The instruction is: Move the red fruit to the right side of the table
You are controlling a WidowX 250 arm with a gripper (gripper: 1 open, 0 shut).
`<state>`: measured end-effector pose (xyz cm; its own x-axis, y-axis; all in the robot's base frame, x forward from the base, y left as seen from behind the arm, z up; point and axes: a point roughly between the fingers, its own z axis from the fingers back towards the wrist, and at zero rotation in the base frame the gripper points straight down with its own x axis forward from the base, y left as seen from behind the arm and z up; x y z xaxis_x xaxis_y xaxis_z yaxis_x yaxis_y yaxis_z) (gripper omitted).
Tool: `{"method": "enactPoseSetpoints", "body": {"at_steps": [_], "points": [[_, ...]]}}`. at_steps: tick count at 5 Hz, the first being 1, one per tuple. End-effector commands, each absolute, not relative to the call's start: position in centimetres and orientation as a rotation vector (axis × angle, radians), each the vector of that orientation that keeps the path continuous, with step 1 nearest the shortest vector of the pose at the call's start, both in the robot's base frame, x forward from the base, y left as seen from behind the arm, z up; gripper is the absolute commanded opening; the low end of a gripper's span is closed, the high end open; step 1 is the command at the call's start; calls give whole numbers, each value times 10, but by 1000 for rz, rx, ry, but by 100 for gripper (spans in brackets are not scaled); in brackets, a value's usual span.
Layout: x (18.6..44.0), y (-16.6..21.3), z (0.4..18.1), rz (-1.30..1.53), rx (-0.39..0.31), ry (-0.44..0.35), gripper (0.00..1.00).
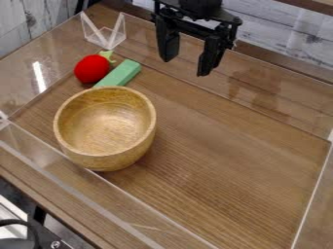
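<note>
The red fruit is a small round bright red toy lying on the table at the far left, touching the end of a flat green block. My gripper hangs above the back middle of the table, to the right of the fruit and well apart from it. Its two black fingers point down and stand open with nothing between them.
A flat green block lies just right of the fruit. A large wooden bowl sits in front of both, at the left. Low clear plastic walls edge the tabletop. Bare wood stretches across the right half.
</note>
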<state>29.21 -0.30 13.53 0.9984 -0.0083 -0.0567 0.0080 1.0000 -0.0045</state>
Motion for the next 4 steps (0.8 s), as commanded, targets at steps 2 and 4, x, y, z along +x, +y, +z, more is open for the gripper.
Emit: {"method": "enactPoseSetpoints", "body": {"at_steps": [2, 4], "points": [[287, 24, 118, -58, -3, 74, 100], [282, 91, 133, -31, 0, 20, 100]]}}
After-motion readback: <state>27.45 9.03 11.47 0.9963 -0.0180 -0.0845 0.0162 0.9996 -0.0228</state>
